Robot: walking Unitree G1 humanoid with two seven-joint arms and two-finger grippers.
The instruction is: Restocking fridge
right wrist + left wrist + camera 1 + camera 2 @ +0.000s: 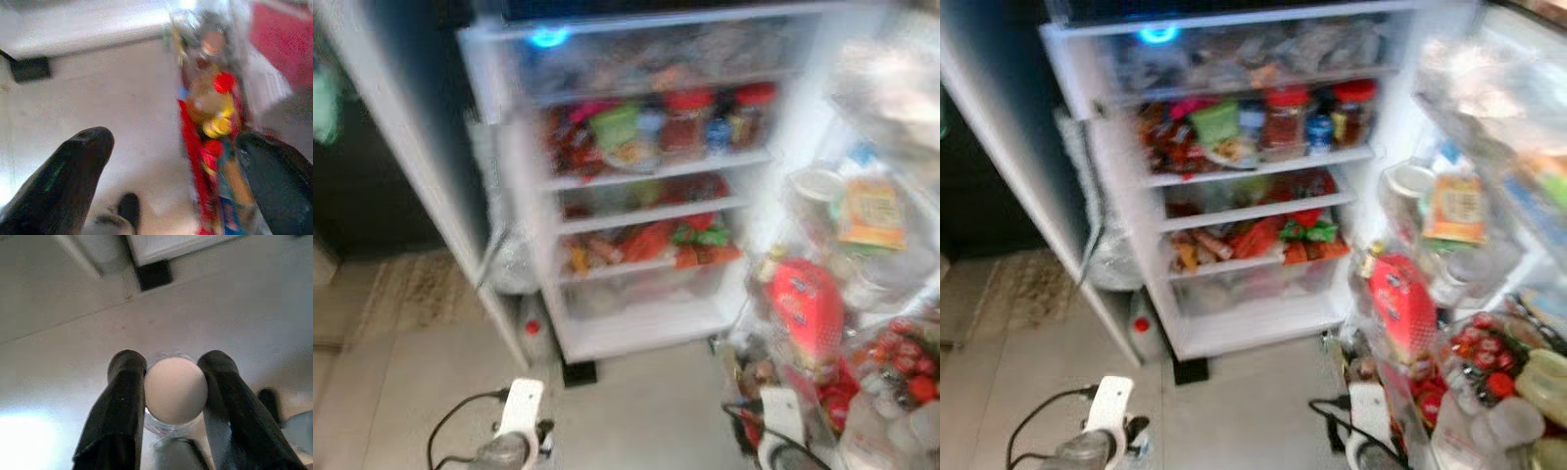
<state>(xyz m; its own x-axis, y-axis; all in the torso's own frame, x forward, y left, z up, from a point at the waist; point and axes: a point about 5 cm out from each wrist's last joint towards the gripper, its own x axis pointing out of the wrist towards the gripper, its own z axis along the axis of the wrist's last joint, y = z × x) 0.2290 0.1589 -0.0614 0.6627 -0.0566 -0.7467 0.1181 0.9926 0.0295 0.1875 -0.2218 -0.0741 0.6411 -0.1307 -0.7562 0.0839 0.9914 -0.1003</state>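
Open white fridge is seen ahead, shelves packed w/ red-lidded jars & coloured packets. Left hand is held low over the pale tiled floor, fingers closed on a clear plastic bottle w/ pale round cap. Right hand is spread wide, nothing gripped, beside crowded door racks w/ red carton. Small bottle stands by the fridge base.

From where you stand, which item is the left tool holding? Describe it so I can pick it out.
Start at the open fridge, then drop to the bare floor in front of it, where the left tool hangs low. Between its black fingers sits a clear bottle seen cap-on. Its round pale cap sets it apart from the red-capped ones in the door.
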